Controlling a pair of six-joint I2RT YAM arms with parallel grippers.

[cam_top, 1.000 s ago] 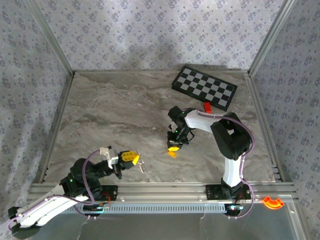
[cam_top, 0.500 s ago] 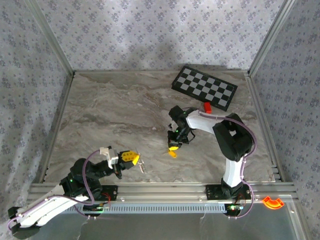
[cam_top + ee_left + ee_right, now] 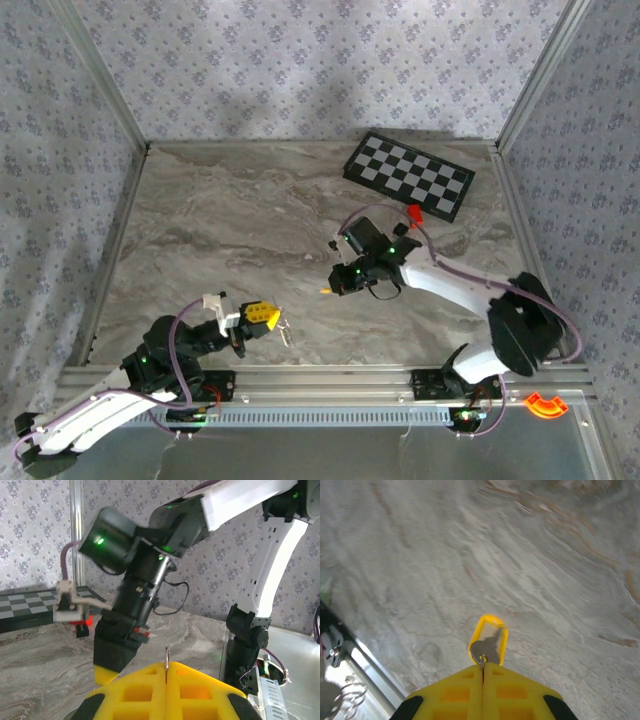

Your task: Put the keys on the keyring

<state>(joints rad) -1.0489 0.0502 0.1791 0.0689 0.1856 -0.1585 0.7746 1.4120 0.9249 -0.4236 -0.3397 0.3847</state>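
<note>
1. Keys [image 3: 484,650]: one silvery key with a yellow tag [image 3: 503,639] hangs by a small wire loop pinched in the right gripper [image 3: 482,672], whose jaws are closed tight on it. It appears to be held off the marble table [image 3: 545,555].
2. Keyring [image 3: 166,656]: a thin wire loop stands up from between the closed fingers of the left gripper [image 3: 166,676] (edge-on in the wrist view, so its opening cannot be made out). From above it shows as a small loop projecting off that gripper's tip, near the table's front edge.
3. Positions: in the top view the right gripper [image 3: 330,289] reaches across toward the left gripper [image 3: 272,316]. The two are near but apart, and key and ring do not touch.
4. Step in hand, by judgement: bringing the keys to the keyring. Nothing is threaded yet.
5. Next move calls for closing the gap and lining the key's hole up with the ring's free end. Both parts are slim, so alignment must be fine, and the tag could foul the approach.
</note>
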